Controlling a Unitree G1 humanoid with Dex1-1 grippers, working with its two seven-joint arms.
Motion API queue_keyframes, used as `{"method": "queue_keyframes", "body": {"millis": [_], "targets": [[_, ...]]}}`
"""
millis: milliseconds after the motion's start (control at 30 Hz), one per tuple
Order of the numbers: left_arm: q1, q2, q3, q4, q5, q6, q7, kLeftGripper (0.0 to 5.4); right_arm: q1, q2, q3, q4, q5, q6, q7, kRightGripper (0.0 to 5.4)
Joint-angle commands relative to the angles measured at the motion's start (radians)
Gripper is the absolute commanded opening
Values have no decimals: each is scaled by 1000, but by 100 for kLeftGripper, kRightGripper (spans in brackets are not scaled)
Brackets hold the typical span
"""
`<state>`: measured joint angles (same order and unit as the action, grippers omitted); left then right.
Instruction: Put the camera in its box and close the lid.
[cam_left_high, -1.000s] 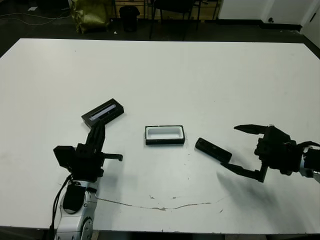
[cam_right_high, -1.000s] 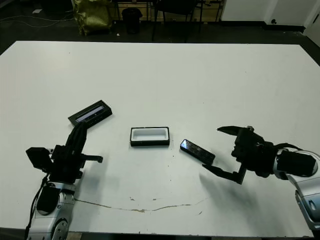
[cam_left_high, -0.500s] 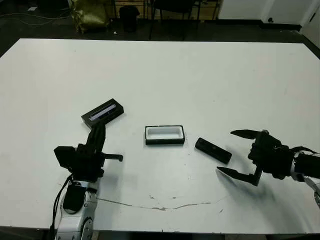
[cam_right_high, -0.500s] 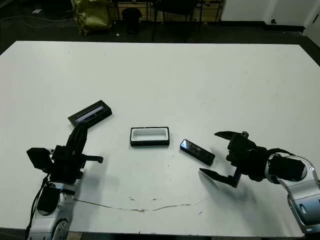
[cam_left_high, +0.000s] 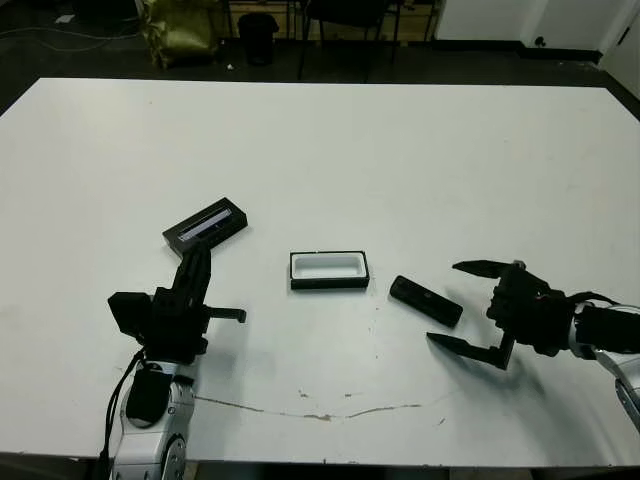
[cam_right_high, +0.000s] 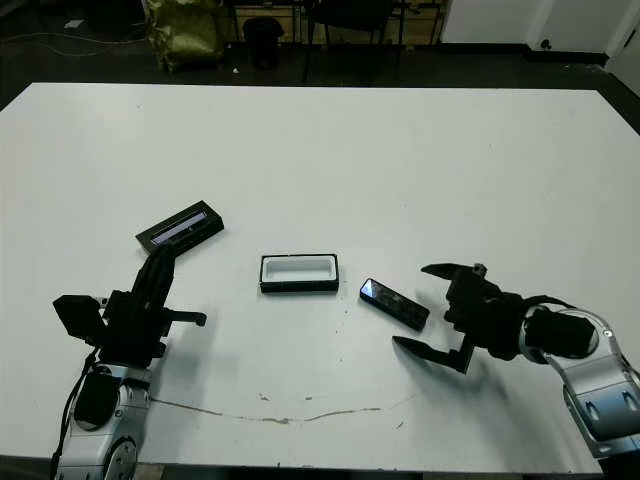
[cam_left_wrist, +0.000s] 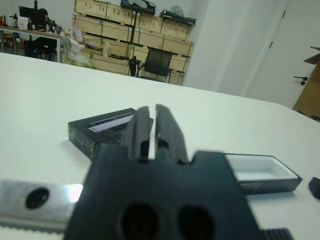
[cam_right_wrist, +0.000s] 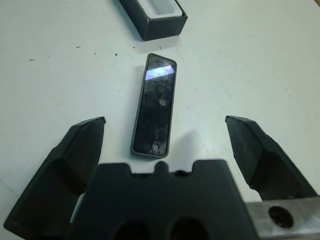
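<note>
On the white worktop (cam_left_high: 400, 150), the slim glossy-black camera bar (cam_left_high: 426, 300) lies flat just right of the shallow black box with white lining (cam_left_high: 329, 269). My right end effector (cam_left_high: 468, 306) hangs spread wide beside the camera, not touching it. My left end effector (cam_left_high: 196, 262) rests pressed together, near the flat black lid with pale strip (cam_left_high: 205, 224).

Box (cam_right_wrist: 155, 17) cut off by right wrist view's edge; background person (cam_left_wrist: 44, 15) blurred.

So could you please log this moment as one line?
right end effector: open by camera | left end effector: shut | box: empty | lid: off
</note>
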<state>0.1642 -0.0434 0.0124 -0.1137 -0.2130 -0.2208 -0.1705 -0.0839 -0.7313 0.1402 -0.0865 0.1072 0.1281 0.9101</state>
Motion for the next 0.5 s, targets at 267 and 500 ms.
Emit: {"method": "queue_keyframes", "body": {"millis": [267,500], "targets": [[12,3,4,14,-6,10,-1,0,15,65,47,222,-26,-133,7,347],[14,-1,4,11,-13,12,1,0,25,58,65,199,-34,-106,5,336]]}}
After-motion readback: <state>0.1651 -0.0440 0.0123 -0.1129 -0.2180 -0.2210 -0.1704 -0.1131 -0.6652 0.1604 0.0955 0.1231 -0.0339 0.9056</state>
